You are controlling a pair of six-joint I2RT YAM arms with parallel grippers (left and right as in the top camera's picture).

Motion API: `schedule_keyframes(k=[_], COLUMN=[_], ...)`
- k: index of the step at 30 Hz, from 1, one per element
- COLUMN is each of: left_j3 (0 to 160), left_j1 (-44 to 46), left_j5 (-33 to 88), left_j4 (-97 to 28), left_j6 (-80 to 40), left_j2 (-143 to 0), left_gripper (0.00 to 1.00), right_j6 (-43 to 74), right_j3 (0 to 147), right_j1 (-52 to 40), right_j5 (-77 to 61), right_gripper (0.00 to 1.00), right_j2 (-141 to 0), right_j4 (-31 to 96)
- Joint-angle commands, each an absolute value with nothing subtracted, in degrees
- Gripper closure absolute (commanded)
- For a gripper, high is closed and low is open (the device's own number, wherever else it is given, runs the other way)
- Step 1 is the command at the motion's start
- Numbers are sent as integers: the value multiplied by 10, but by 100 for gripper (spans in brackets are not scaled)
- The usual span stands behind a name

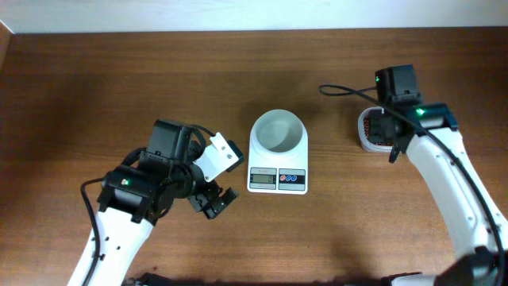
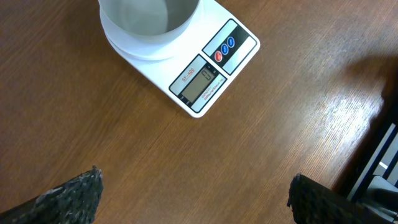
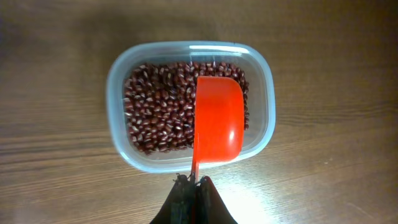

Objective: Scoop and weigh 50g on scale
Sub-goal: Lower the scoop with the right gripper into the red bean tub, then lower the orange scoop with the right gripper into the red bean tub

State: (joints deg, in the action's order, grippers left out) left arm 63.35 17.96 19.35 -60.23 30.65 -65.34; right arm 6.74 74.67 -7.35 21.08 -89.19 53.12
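The only lettering stands on the white digital kitchen scale with a round white bowl top (image 2: 186, 59). In the left wrist view, a short line of small dark print (image 2: 188, 76) runs along the scale's face panel, on the bowl side of the grey LCD display (image 2: 200, 84). It may read "SF-400", though the characters are too small to be sure. Faint marks on the display cannot be made out as digits. The small round coloured buttons (image 2: 225, 48) beside the display carry tiny pale symbols, too small to read.
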Motion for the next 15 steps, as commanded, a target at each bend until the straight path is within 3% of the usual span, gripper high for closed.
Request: schedule_keyframes(k=[1,15], left_j3=[641,641], left_j1=[177,177], left_j5=[202,202], left_j4=[-601,-601], left_j6=[316,316], left_j2=[-648,-648], left_gripper=[1,1], right_j6=[44,-33], right_j3=[757,756], right_j1=[-38,47], right_j5=[230,133], right_gripper=[96,96], right_j2=[-929,-1016], right_j4=[524,486])
